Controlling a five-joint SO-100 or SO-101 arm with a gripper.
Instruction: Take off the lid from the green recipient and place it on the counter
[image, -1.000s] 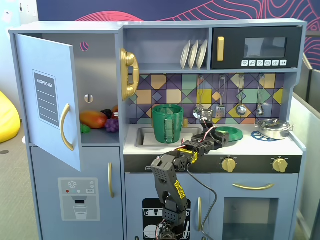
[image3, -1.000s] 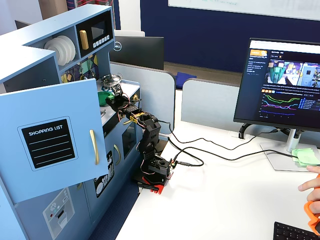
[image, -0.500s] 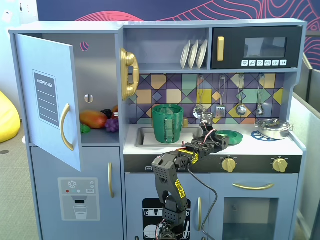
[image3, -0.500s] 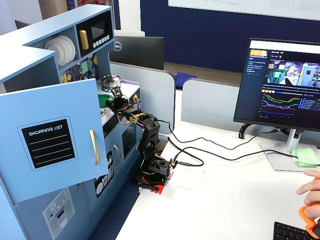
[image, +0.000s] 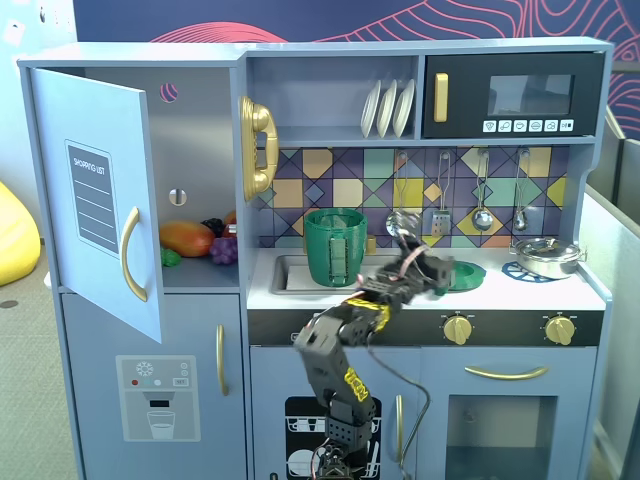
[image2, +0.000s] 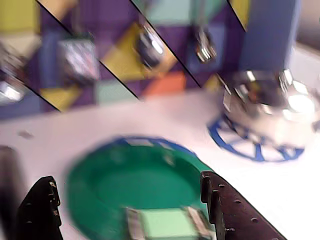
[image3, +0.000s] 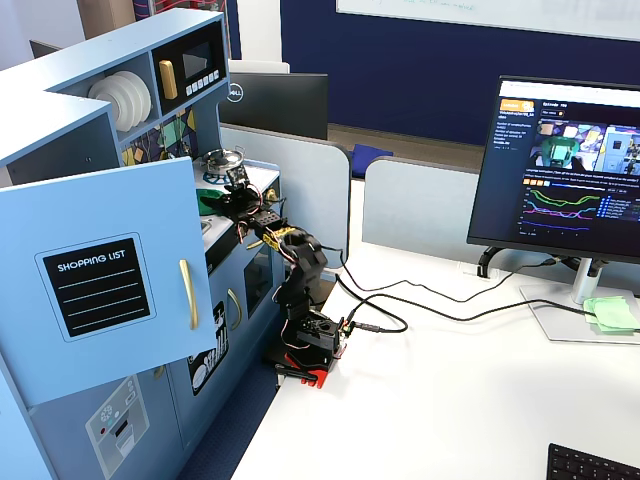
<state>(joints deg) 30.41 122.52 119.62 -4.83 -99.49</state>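
The green lid (image: 464, 276) lies flat on the pale counter (image: 520, 292), over a blue burner ring, right of the sink. In the wrist view the lid (image2: 140, 182) is blurred, its pale band handle toward the bottom edge. My gripper (image: 437, 270) is open; in the wrist view my gripper (image2: 127, 182) has one black jaw on each side of the lid and the handle between them, close to the right jaw. The green recipient (image: 335, 247) stands upright in the sink with its top open. In the side fixed view my gripper (image3: 238, 196) reaches over the counter next to the lid (image3: 209, 201).
A silver pot (image: 546, 256) sits on the right burner ring, close to the lid in the wrist view (image2: 272, 107). Utensils (image: 481, 215) hang on the tiled back wall. The cupboard door (image: 105, 195) stands open at the left.
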